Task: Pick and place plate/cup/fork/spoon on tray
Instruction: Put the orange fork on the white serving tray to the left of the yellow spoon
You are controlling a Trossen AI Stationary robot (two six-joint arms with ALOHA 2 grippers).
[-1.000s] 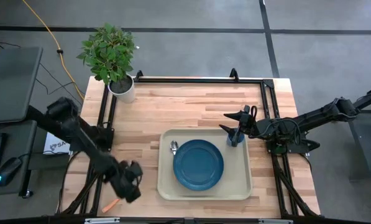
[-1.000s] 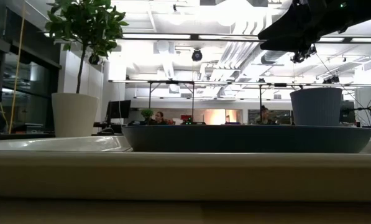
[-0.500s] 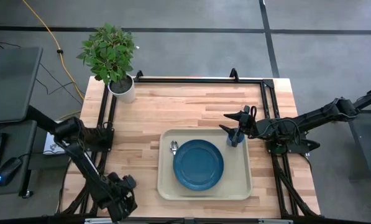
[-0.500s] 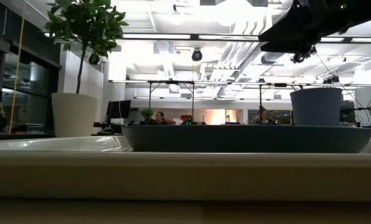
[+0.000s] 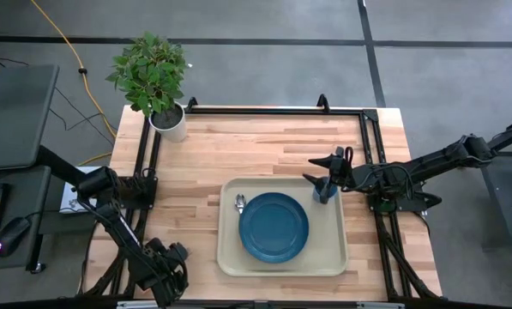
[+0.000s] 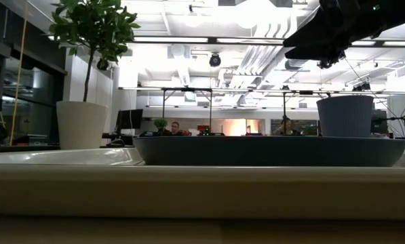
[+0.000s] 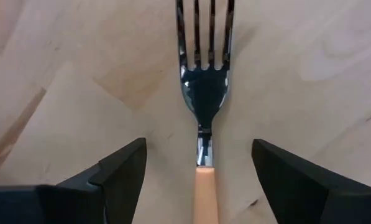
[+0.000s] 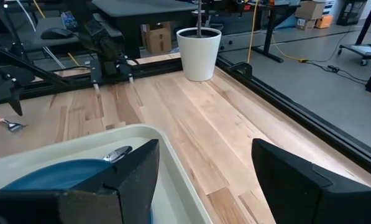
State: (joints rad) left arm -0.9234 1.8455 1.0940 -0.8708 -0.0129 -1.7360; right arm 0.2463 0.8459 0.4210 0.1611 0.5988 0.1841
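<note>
The step in hand is the pick of the slim fork with an orange handle and silver metal tines (image 7: pixel 204 99), the one piece not yet on the large beige rectangular plastic tray (image 5: pixel 333 257). The round dark-blue plate (image 5: pixel 274 227) already lies on the tray, the silver-bowled spoon (image 5: pixel 240 203) beside it near the tray's left rim, and the small blue cylindrical cup (image 5: pixel 324 190) stands in the tray's far right corner.

The fork lies flat on the light wooden table (image 5: pixel 264 142) at its near left corner. The left gripper (image 7: pixel 201 165) is above it with fingers spread wide, the handle centred between them. Next it likely needs to descend and pinch the handle.

Compared with a second ago, the left arm has swung nearer the table's front edge and now covers the fork in the high view. The right gripper (image 5: pixel 326 172) hangs unmoved over the cup, fingers spread.
</note>
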